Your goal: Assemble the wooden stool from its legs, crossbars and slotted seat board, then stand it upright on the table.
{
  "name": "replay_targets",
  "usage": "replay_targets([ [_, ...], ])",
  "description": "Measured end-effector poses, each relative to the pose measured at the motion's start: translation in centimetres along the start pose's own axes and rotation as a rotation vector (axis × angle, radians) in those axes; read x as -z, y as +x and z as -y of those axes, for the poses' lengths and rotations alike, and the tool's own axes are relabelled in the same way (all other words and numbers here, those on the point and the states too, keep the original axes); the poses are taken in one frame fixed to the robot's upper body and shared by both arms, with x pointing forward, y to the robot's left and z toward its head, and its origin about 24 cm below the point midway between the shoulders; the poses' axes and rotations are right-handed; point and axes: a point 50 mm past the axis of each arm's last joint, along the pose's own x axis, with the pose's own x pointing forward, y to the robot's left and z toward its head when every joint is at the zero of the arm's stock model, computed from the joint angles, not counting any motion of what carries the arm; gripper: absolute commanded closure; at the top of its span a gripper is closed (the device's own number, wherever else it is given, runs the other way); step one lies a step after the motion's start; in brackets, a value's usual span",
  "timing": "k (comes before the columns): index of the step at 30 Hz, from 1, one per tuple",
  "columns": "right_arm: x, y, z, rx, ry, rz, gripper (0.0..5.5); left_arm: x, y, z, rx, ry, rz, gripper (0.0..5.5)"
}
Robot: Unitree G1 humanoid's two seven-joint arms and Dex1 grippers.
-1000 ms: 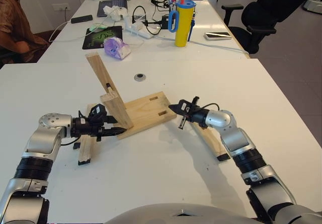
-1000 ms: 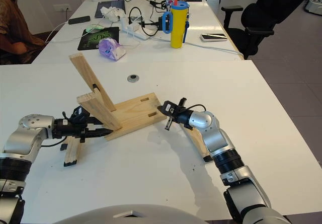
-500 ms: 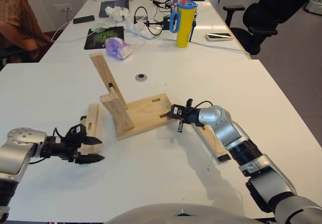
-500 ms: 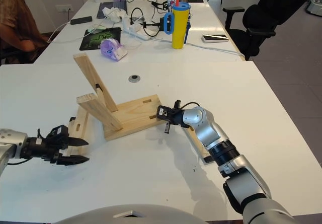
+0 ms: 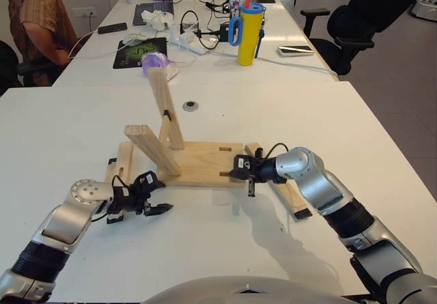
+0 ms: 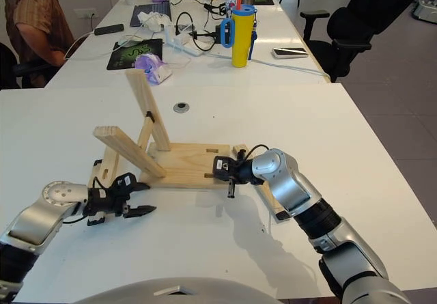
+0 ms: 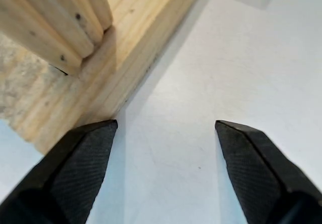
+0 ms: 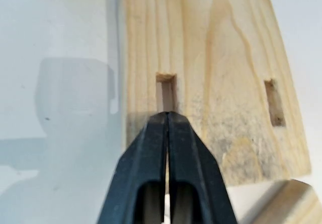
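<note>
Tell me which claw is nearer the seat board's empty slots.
Right. The right claw sits shut at one slot; the left claw is open by the opposite end of the seat board.

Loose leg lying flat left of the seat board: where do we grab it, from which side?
Likely its near half, across the narrow width, coming down from above with the left end effector, open right beside it. The loose leg lies flat, so only its long sides can be pinched, and the assembled leg leans over its far end.
</note>
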Motion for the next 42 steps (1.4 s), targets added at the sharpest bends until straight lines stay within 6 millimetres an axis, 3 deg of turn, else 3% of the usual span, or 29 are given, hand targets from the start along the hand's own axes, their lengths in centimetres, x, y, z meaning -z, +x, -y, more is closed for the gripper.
replay_targets([
  [8,-2.1,3.2,-1.5,-0.032,0.106,0.172,5.50,-2.7,2.8,-3.9,-0.230,0.028,0.016,1.89],
  [12,-3.0,3.9,-1.7,-0.010,0.115,0.212,5.50,-4.1,4.2,-4.8,-0.275,0.038,0.037,1.89],
  [20,-6.0,4.2,-1.5,0.051,0.179,0.387,5.50,-4.5,5.2,-5.1,-0.288,0.073,0.054,1.89],
  [24,-6.4,2.5,0.4,0.212,0.254,0.493,5.50,-4.5,4.8,-5.3,-0.307,0.082,0.072,1.89],
  [27,-6.1,0.2,2.0,0.349,0.300,0.560,5.50,-3.5,3.2,-5.5,-0.335,-0.018,0.130,1.89],
  [30,-4.9,-1.6,2.8,0.480,0.363,0.592,5.50,-3.5,-0.9,-5.7,-0.387,-0.122,0.356,1.89],
  [34,-3.3,-1.7,1.6,0.569,0.467,0.559,5.50,-3.7,-7.5,-6.4,-0.620,-0.238,0.553,1.89],
  [37,-2.3,-1.6,0.7,0.614,0.583,0.527,5.50,-0.5,-9.9,-6.5,-0.749,-0.335,0.455,1.89],
  [40,-2.0,-1.4,0.0,0.617,0.633,0.495,5.50,3.7,-10.1,-5.7,-0.820,-0.455,0.271,1.89],
  [42,-1.9,-1.5,-0.3,0.618,0.655,0.492,5.50,4.8,-9.8,-4.9,-0.830,-0.511,0.229,1.89],
])
